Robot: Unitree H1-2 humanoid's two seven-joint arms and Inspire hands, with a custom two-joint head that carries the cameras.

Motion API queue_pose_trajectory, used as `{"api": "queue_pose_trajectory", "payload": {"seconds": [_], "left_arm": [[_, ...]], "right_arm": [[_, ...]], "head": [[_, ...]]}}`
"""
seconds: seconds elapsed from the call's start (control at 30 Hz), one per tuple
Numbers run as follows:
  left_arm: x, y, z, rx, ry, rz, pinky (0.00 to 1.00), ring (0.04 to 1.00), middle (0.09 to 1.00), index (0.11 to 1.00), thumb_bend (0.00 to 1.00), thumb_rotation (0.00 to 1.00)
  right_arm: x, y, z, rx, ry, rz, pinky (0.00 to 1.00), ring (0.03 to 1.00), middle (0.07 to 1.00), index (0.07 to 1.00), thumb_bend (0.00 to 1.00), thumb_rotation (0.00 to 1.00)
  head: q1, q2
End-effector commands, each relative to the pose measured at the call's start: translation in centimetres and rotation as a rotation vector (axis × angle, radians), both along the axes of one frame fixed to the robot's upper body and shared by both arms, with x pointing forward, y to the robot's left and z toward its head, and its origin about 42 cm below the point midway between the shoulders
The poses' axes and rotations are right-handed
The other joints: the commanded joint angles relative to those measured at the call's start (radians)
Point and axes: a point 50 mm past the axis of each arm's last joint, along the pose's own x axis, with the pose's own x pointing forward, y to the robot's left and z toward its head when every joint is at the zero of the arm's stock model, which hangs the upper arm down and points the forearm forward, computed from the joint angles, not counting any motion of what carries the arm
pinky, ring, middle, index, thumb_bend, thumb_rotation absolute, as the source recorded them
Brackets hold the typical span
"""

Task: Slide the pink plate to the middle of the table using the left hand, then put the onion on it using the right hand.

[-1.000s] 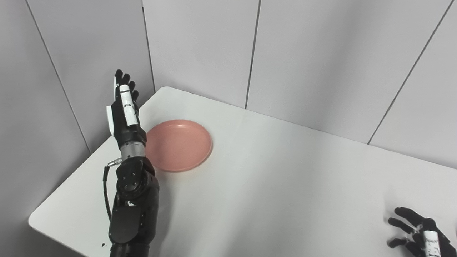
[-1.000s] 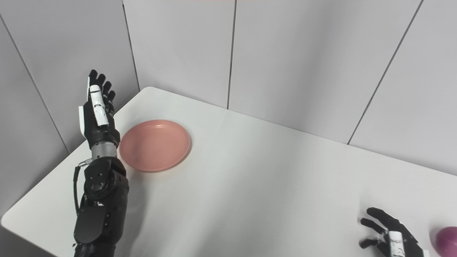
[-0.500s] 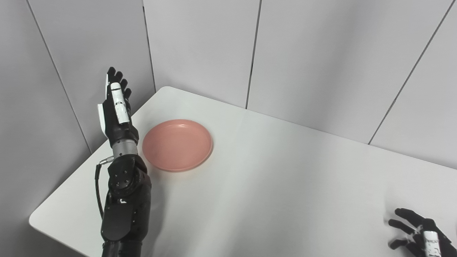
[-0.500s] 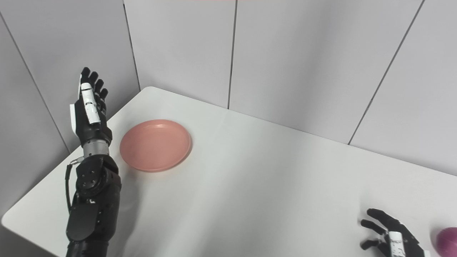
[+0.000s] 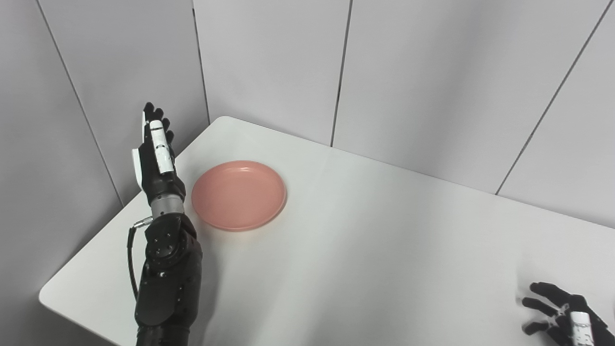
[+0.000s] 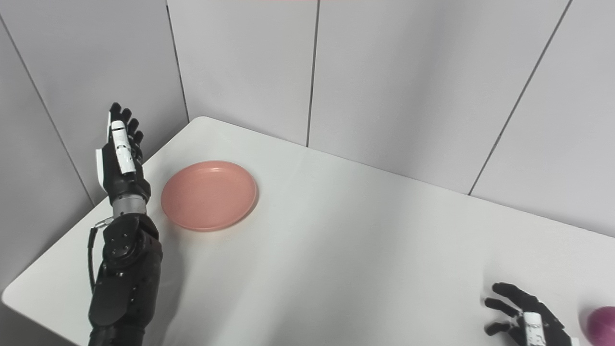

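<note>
2 hands in play, and neither grips anything. Left hand (image 6: 120, 161) stands edge-on with fingers straight and together, raised just left of the pink plate (image 6: 209, 194), a sliver of white table (image 6: 336, 250) between them. That plate sits near the far left corner. Right hand (image 6: 526, 322) hovers fingers spread at the near right, beside the purple onion (image 6: 600, 326).

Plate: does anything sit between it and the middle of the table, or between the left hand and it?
Nothing visible. The table is bare from the plate to its middle. The left hand, open and raised, is just left of the plate with only a gap between.
</note>
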Motion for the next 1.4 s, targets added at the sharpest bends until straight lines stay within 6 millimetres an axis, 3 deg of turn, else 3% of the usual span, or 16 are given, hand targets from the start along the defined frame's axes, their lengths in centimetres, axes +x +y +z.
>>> {"api": "queue_pose_trajectory", "payload": {"seconds": [0.0,0.77,1.37], "left_arm": [[0.3,0.4,1.4,0.030,-0.056,0.009,0.98,0.971,0.970,0.948,0.42,1.00],[1.3,0.6,-0.9,-0.006,0.008,-0.001,0.99,0.978,0.981,0.954,0.38,1.00],[1.9,-0.3,-1.3,-0.023,0.049,-0.027,1.00,1.000,1.000,1.000,0.36,1.00]], "right_arm": [[0.2,-0.7,0.7,-0.009,-0.033,-0.009,0.28,0.569,0.651,0.581,0.91,0.80],[0.1,-0.9,0.9,-0.017,-0.033,-0.011,0.27,0.547,0.632,0.563,0.89,0.81],[0.2,-1.0,0.7,-0.008,-0.037,-0.004,0.27,0.548,0.635,0.560,0.88,0.79]], "head": [[0.000,0.000],[0.005,0.010],[0.004,0.014]]}}
